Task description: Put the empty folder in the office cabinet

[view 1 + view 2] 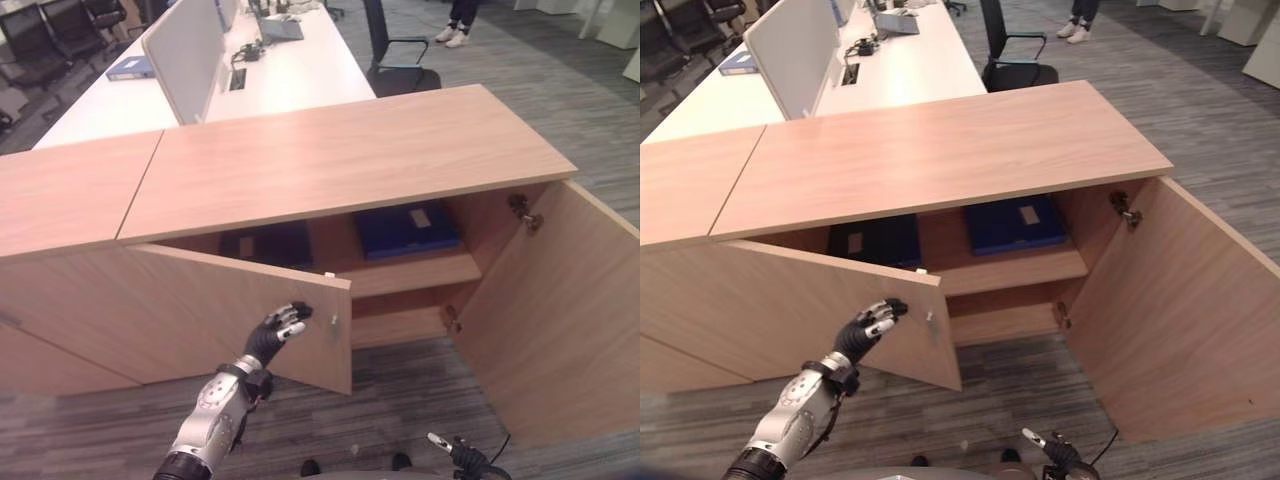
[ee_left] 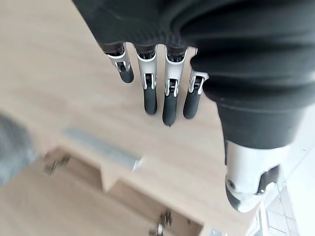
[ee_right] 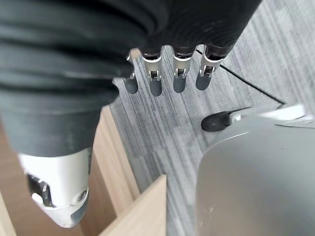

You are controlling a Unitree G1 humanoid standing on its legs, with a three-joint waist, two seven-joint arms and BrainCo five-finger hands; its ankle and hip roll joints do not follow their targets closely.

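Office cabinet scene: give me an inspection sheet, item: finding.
Surface: light wooden cabinet top, bare.
Job's things: blue flat folder lying on the upper shelf inside the wooden office cabinet; a dark flat item lies beside it.
Doors: left door partly open, right door wide open.
Clutter: nothing seen.
Robot hands: left robot hand open, at the left door's free edge by its small metal handle; right robot hand open, low over the grey carpet.
Cables: a black one on the carpet by the right robot hand, more on the desk.
Surroundings: white desk, black office chair, a person's shoes.
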